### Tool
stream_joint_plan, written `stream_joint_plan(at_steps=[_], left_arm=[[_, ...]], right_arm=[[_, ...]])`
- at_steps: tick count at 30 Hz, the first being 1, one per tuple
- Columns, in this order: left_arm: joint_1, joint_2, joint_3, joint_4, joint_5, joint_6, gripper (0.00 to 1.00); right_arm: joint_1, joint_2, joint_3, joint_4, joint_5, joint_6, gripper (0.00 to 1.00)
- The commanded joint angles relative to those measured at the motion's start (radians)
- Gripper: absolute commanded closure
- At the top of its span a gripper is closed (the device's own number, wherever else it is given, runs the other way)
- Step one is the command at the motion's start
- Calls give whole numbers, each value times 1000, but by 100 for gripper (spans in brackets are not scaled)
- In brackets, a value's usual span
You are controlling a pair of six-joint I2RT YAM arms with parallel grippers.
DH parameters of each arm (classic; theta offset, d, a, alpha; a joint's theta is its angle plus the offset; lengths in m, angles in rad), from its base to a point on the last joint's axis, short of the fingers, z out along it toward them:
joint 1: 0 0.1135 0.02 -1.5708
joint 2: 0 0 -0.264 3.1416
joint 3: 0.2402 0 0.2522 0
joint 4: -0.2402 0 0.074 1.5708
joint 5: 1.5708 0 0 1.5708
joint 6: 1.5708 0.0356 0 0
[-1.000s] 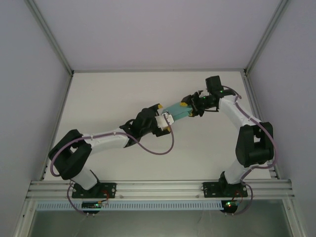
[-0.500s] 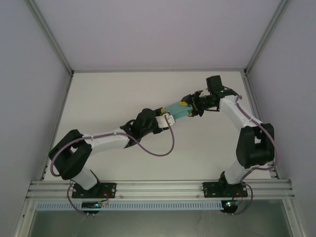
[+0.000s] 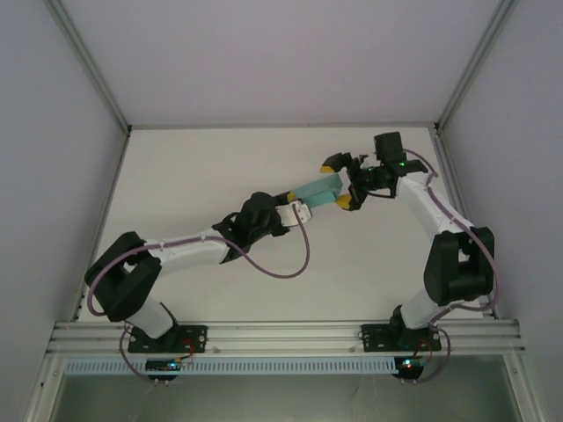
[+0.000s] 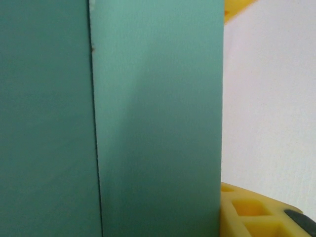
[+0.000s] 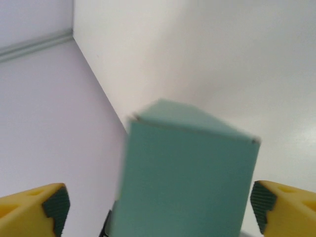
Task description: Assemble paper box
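Note:
The paper box (image 3: 318, 191) is a small teal-green rectangular box held above the middle of the table. My left gripper (image 3: 296, 211) is shut on its near-left end. In the left wrist view the box's wall (image 4: 148, 118) presses against my yellow finger (image 4: 256, 217). My right gripper (image 3: 337, 184) stands open around the box's far-right end, one yellow fingertip on each side and both apart from the card. In the right wrist view the paper box (image 5: 182, 182) stands between the two spread fingertips (image 5: 34, 205) of the right gripper (image 5: 158, 207) with a gap on each side.
The white table (image 3: 193, 167) is walled by pale panels on the left, the back and the right (image 3: 493, 79). An aluminium rail (image 3: 281, 334) carrying both arm bases runs along the near edge.
My left gripper has shut on the box's near end. My right gripper has opened, let go of the far end and risen slightly.

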Motion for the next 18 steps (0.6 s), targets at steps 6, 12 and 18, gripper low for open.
stream_joint_plan(at_steps=[6,12,18], left_arm=[[117,-21,206,-540,260,-108,74],[211,41,375,-982,486,-15,73],[218,189,507,-1197,485,46,75]], right_arm=[[-41,-191,-29,127,467,-557,1],[-55,-276,-154,242,406,-889,1],[30,-285,-146,154,236,-1253,1]])
